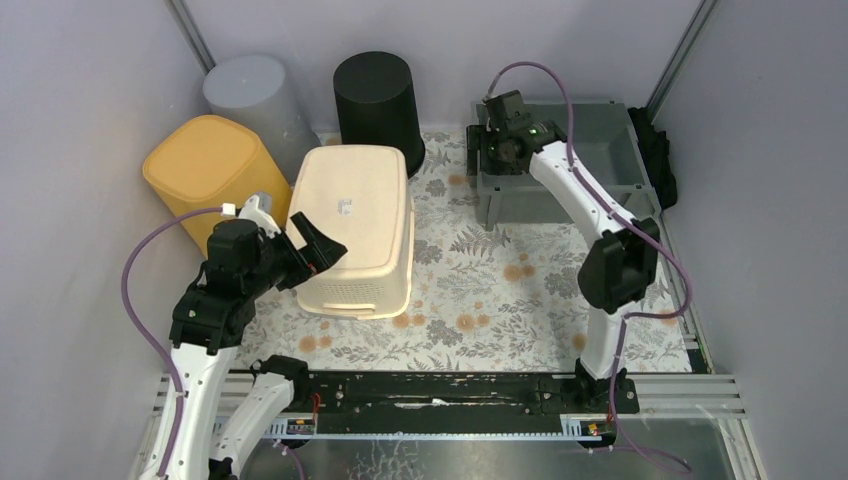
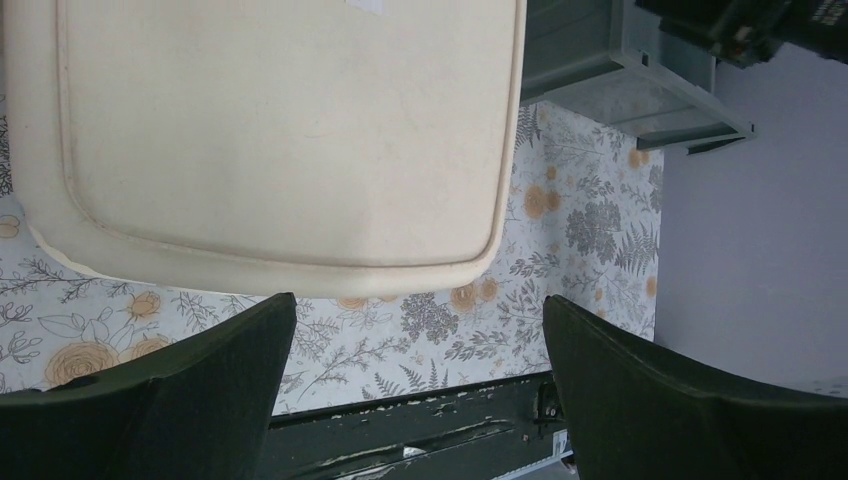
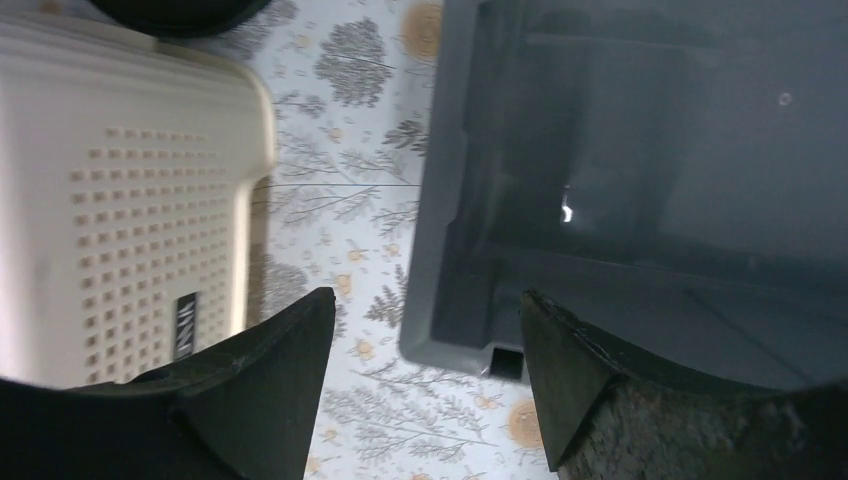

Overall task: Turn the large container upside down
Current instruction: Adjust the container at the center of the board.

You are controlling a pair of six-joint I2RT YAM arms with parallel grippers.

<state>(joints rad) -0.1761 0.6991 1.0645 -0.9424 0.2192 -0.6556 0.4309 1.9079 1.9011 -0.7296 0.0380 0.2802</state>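
The large grey container (image 1: 600, 130) stands at the back right with its open side up; its dark inside shows in the right wrist view (image 3: 620, 180). My right gripper (image 1: 497, 150) hovers over the container's left rim, open and empty (image 3: 425, 295), with the rim corner between the fingers. My left gripper (image 1: 318, 238) is open and empty (image 2: 420, 300), held just above the near-left edge of a cream perforated basket (image 1: 355, 225). The grey container also shows at the top right of the left wrist view (image 2: 600, 70).
The cream basket (image 2: 280, 130) lies bottom up left of centre, its side in the right wrist view (image 3: 130, 220). A yellow bin (image 1: 205, 165), a grey bin (image 1: 250, 95) and a black bin (image 1: 378, 100) stand bottom up at the back left. Walls enclose the table.
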